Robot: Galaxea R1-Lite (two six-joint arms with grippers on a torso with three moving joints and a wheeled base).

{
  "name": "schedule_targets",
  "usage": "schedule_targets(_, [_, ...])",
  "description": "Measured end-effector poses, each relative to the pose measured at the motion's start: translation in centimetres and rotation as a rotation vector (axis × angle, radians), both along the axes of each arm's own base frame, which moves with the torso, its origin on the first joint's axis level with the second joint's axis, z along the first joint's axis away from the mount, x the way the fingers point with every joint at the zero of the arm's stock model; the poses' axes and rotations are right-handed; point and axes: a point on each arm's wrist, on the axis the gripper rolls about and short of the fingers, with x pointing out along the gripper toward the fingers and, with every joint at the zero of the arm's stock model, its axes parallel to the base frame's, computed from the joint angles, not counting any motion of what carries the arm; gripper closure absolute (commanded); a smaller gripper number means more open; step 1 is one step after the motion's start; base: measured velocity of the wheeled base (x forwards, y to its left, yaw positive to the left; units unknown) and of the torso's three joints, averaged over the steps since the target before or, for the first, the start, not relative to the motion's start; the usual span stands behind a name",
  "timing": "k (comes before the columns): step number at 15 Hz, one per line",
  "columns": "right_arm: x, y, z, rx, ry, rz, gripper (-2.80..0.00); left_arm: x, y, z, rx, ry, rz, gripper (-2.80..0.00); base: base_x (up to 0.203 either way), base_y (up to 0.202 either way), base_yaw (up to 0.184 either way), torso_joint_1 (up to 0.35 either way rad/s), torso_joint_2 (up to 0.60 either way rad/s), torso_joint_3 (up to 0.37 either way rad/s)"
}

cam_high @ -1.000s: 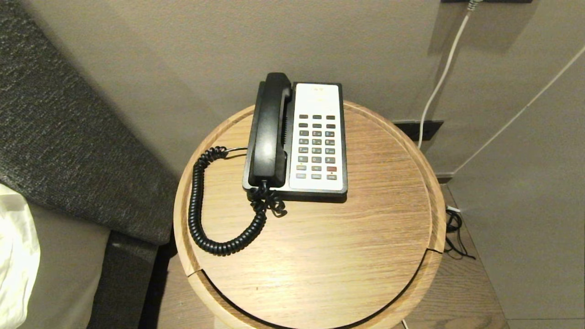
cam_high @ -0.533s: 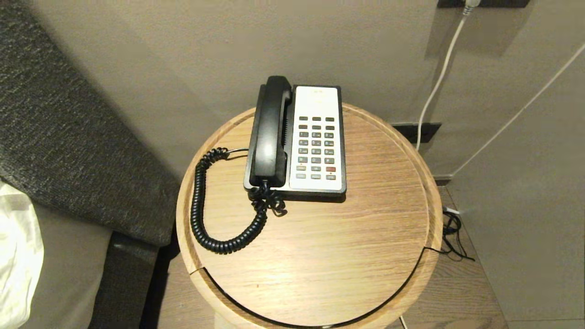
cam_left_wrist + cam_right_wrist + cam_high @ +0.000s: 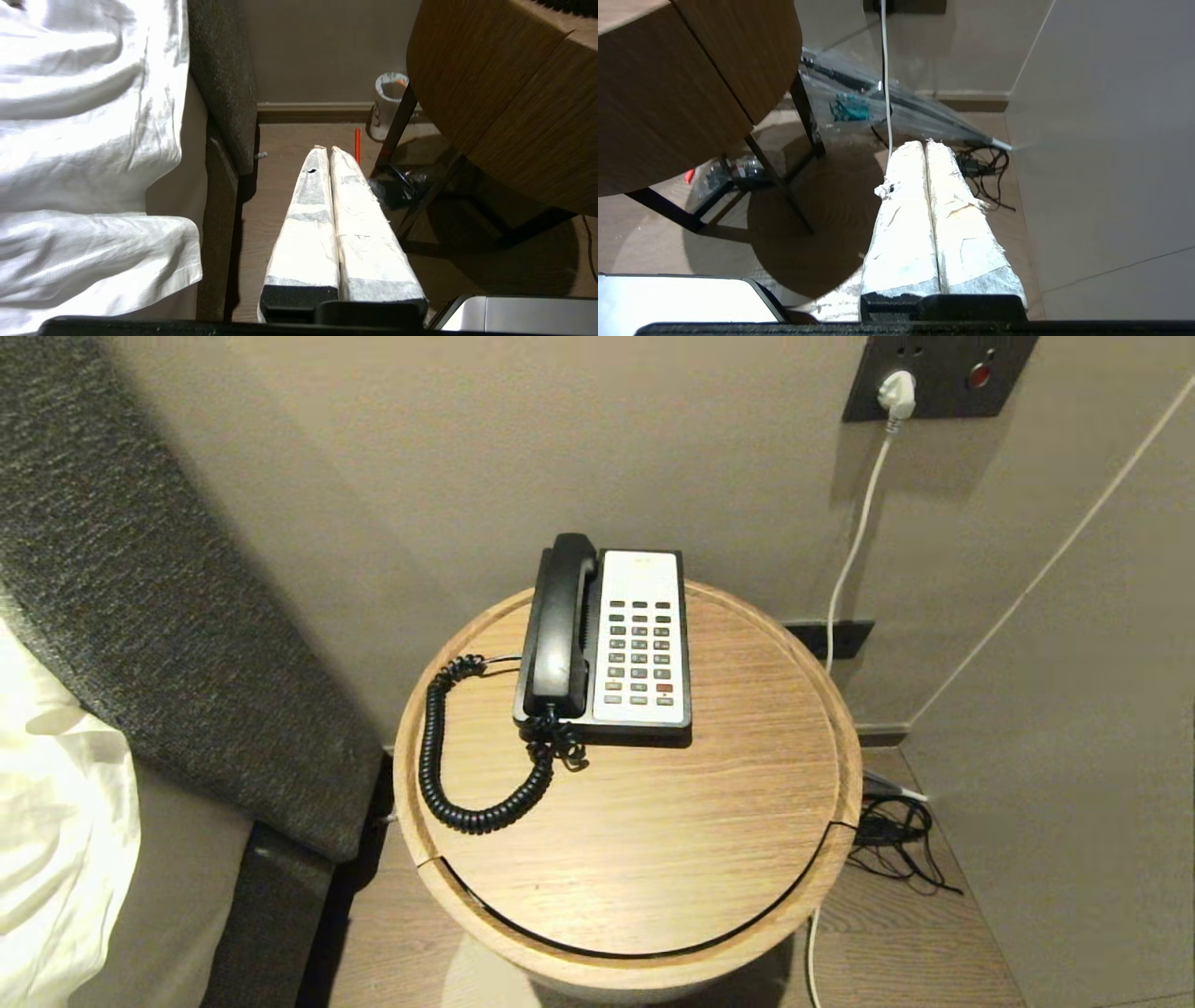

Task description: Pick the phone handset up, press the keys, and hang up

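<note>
While the phone handset rests cradled beside the keys, both the left gripper and the right gripper hang clenched and empty below the table.

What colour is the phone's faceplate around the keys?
White faceplate, framed by the black base; clearest in the head view.

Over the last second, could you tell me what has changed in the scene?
Only the camera moved: the head view rose and drew back, bringing the wall socket into sight. The phone handset still rests on its cradle, its coiled cord lying unchanged on the round table.
</note>
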Motion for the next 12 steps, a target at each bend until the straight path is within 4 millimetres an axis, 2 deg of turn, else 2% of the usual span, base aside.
schedule_targets(12, [0.00,0.00,0.00,0.000,0.000,-0.001,0.00,0.00,0.00,0.02,-0.001,-0.002,0.000,0.00,0.000,0.000,0.000,0.001,0.00,0.206])
